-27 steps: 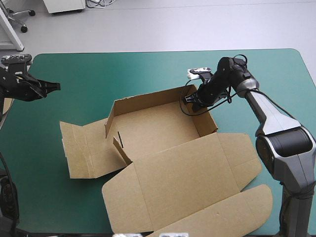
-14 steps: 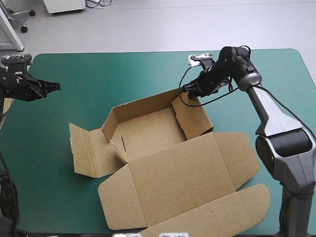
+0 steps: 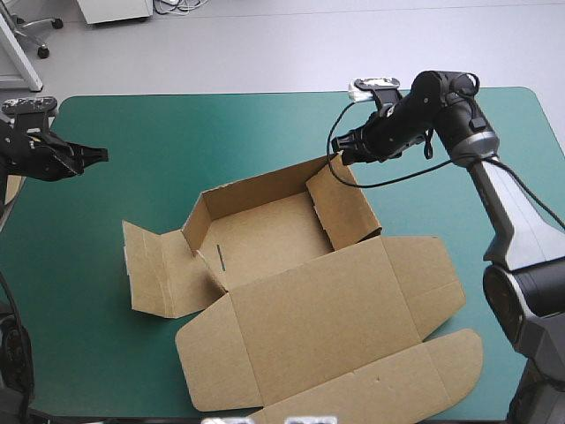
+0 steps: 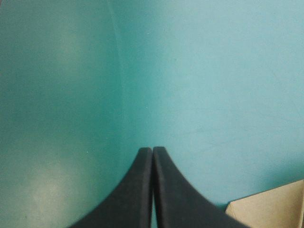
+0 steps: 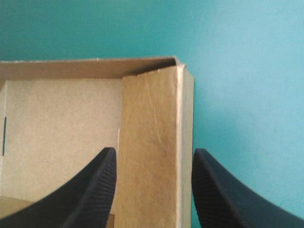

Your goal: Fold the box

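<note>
Right gripper (image 5: 154,151) released, above raised end wall (image 5: 152,118) of brown cardboard box (image 3: 265,234); unheld, wall may spring back down.

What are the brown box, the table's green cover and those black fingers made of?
The box looks like plain cardboard: matte brown, with creased fold lines and raw cut edges. The table cover seems a smooth teal-green mat, perhaps rubber or vinyl. The fingers look like black rubber or plastic, finely textured on their inner faces.
</note>
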Controlling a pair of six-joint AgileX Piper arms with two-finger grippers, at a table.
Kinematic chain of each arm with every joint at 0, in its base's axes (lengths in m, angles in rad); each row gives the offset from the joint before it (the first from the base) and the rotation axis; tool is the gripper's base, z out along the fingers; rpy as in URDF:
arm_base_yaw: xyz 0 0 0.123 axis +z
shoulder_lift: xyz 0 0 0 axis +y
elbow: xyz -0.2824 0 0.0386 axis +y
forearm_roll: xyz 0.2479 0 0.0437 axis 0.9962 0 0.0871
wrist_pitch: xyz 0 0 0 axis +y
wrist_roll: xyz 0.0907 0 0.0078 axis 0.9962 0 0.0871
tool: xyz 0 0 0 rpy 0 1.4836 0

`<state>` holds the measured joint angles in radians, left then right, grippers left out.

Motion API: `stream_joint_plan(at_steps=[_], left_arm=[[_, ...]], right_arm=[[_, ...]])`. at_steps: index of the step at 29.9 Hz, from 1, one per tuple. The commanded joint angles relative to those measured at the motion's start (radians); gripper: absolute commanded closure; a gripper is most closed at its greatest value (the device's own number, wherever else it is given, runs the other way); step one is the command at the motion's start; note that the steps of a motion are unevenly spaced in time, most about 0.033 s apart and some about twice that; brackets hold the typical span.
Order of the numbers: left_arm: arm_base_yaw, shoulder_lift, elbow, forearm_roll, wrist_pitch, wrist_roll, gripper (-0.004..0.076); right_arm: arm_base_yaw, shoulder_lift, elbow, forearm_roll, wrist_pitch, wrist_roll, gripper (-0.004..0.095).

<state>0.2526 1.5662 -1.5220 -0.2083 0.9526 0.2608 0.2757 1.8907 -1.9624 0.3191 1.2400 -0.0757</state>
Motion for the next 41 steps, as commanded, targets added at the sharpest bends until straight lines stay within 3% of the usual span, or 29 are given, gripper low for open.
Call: stream_joint_plan(at_steps=[1,15,26,41], left_arm=[[-0.001,-0.037,-0.026,-0.02,-0.046,0.002,0.0738],[-0.001,-0.027,-0.026,-0.02,-0.046,0.008,0.0738],[-0.001,-0.027,-0.026,-0.02,-0.042,0.012,0.0738],[-0.001,-0.027,-0.026,-0.024,-0.032,0.017,0.0738]], right_arm=[[0.013,-0.105,0.081,0.017,0.01,-0.003,0.0434],[0.022,-0.114,0.19,-0.047,0.008,-0.017,0.0403],[0.022,-0.046,0.19,-0.016,0.008,-0.027,0.0334],[0.039,0.016,0.19,0.033,0.008,-0.032,0.0334]])
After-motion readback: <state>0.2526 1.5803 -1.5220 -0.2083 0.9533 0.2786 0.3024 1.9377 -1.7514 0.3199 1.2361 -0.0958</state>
